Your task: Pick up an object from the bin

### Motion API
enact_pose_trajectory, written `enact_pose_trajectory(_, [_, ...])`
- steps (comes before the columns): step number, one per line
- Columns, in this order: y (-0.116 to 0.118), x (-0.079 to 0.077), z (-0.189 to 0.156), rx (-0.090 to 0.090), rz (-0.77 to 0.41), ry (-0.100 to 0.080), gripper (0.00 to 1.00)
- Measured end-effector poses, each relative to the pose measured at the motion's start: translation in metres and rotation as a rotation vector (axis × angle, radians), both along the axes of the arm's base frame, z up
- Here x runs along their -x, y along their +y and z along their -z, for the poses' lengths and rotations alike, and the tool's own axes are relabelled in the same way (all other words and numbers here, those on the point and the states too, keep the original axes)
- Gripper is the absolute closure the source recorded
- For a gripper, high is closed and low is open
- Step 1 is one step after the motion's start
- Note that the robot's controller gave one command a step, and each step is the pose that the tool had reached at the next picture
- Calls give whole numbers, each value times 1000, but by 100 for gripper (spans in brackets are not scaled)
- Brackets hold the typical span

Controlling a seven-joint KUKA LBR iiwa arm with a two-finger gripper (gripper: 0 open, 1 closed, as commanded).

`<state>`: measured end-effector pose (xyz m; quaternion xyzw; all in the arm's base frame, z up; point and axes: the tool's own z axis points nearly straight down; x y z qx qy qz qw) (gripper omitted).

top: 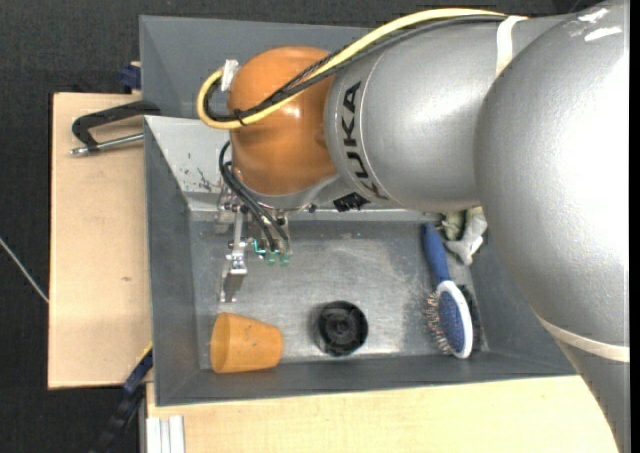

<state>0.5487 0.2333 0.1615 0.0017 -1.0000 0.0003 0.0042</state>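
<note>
Camera view: gripper (233,276) hangs over bare bin floor (370,261); jaw state cannot be told. Orange cone-shaped cup (245,343) lies just at its 6 o'clock. Likely fault: closing here grasps nothing, being off-target.

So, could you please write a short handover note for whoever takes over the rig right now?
Claw: down in the left part of the bin, with nothing seen in it; whether it is open or shut cannot be told.
Things: an orange cone-shaped cup lies on its side in the view's lower left corner, nearest the claw. A black round cap sits right of it. A blue brush lies along the right side.
Done: no thing picked yet.
Left: close on one thing, probably the orange cup, and lift it out.
</note>
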Motion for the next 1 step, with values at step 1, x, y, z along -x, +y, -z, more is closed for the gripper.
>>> enact_pose_trajectory(1, [-41,33,74,-8,37,-40,0])
